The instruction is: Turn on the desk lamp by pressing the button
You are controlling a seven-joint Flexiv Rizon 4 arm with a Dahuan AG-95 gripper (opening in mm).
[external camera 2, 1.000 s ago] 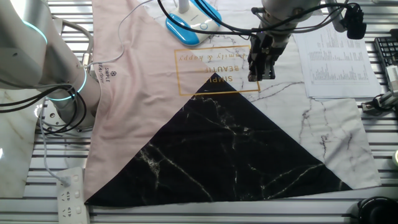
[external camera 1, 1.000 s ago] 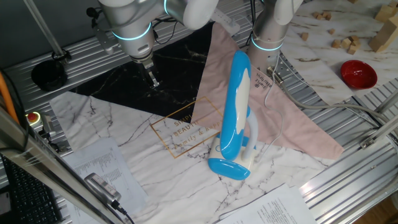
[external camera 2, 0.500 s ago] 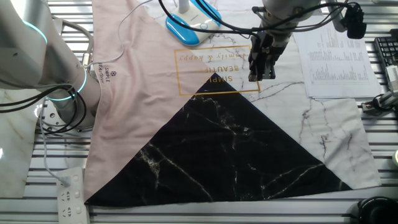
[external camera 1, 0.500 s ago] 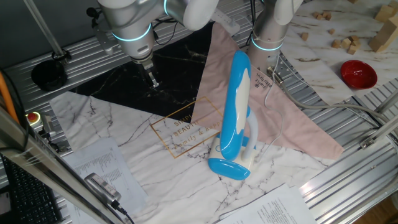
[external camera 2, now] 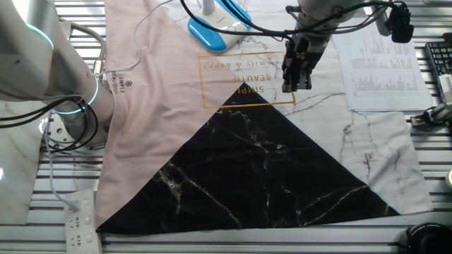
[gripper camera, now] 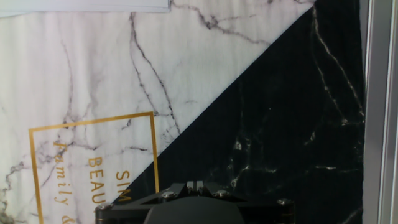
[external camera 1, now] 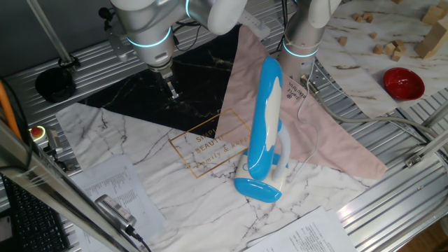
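Lamp untouched; gripper (external camera 1: 173,92) is seen well apart from it, hanging over the mat near where the black marble triangle (external camera 2: 261,169) meets the white marble part (external camera 1: 147,147). In the hand view the fingertips (gripper camera: 194,185) appear pressed together, no gap visible, nothing held between them. In the other fixed view the gripper (external camera 2: 294,85) is seen beside the gold-framed lettering (external camera 2: 244,79), just off the black triangle's tip. Below the gripper in the hand view: the black/white diagonal seam, with the gold frame (gripper camera: 93,162) on the white side.

Lamp (external camera 1: 266,122) is placed further along the white marble part, past the gold frame from the gripper. It stands upright on its blue oval foot (external camera 1: 257,189), with the long blue head (external camera 1: 266,112) angled up and a white arm (external camera 1: 283,150) behind it. In the other fixed view only the foot (external camera 2: 206,33) and the lower part of the lamp are visible at the top edge. A white cable (external camera 1: 308,133) is seen running from the lamp area across the pink cloth (external camera 1: 308,126).

Further out: a second robot base (external camera 1: 302,38) with a lit cyan ring is mounted behind the lamp, a red bowl (external camera 1: 403,82) sits on the far marble surface, wooden blocks (external camera 1: 392,42) are scattered near it. Printed sheets (external camera 1: 112,189) lie at the near edge of the mat, a black round object (external camera 1: 54,82) sits on the rails to the side.
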